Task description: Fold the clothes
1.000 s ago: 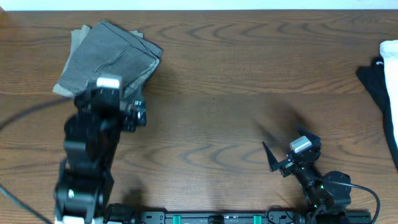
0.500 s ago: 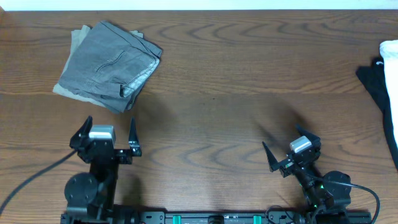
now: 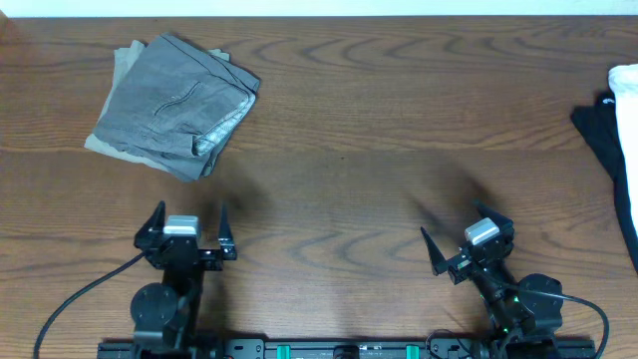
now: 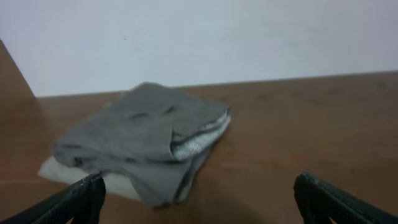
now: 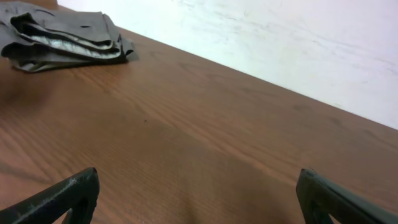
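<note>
The clothes, a folded mid-grey pair of shorts (image 3: 174, 105), lie at the table's far left, with a paler khaki cloth edge (image 3: 101, 144) showing underneath. In the left wrist view the grey shorts (image 4: 143, 134) lie ahead, pale lining showing at the fold. My left gripper (image 3: 190, 207) sits near the front edge, well short of the pile, open and empty (image 4: 199, 186). Over bare wood at the front right, my right gripper (image 3: 450, 217) is open too, with nothing between its fingers (image 5: 198, 177). The right wrist view shows the shorts (image 5: 62, 37) far off to the left.
A black garment (image 3: 598, 125) and a white cloth (image 3: 626, 85) lie at the right edge of the table. A cable (image 3: 80, 299) runs from the left arm's gripper. A white wall (image 4: 199, 37) stands behind the far edge.
The left arm has drawn back from the folded shorts to the front edge, its gripper open and empty. The shorts stay where they were. The right arm has not moved.
</note>
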Robot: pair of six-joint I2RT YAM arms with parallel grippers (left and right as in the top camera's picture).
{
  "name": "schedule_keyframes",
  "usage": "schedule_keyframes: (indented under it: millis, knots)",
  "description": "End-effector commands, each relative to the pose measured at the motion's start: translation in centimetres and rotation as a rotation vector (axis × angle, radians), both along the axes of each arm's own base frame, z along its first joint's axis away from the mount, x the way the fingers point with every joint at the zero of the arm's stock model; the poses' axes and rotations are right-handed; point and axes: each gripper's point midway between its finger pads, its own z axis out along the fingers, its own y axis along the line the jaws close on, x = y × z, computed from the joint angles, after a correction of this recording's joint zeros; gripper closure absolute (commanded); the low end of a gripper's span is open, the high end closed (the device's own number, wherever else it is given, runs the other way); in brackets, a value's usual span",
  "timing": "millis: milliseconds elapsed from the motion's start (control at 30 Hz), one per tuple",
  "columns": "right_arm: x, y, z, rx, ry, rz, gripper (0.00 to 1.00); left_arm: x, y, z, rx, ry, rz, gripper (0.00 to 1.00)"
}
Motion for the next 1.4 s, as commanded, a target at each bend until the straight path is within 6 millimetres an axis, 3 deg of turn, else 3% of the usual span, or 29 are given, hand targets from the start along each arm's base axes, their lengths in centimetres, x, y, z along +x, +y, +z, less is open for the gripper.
schedule_keyframes:
  millis: [0,200,1367]
  knots:
    - [0.1,-0.3,0.0,0.009,-0.002,-0.013,0.01,0.4,0.0,-1.5,-0.002,0.007,0.000,0.02]
    - [0.1,-0.3,0.0,0.008,-0.002,-0.012,0.01,0.8,-0.1,-4.8,0.003,0.063,-0.001,0.02]
    - [0.1,-0.3,0.0,0.009,-0.002,-0.012,0.01,1.0,-0.1,-4.7,0.002,0.045,-0.001,0.02]
